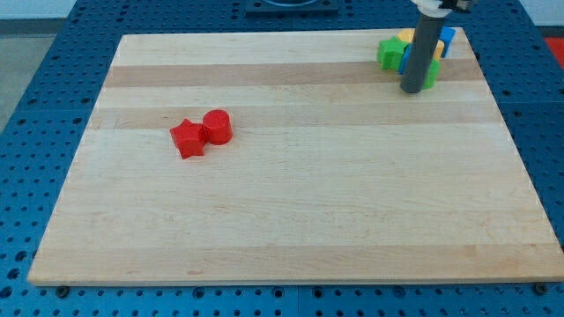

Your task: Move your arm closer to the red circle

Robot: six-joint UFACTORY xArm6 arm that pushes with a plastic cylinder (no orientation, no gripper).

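The red circle, a short cylinder, stands on the wooden board left of centre. A red star-shaped block touches its lower left side. My tip rests on the board near the view's top right, far to the right of the red circle. The rod stands right in front of a cluster of blocks: a green block to its left, a second green block just right of the tip, a yellow block and a blue block behind. The rod hides part of the cluster.
The wooden board lies on a blue perforated table. The block cluster sits near the board's top edge at the right.
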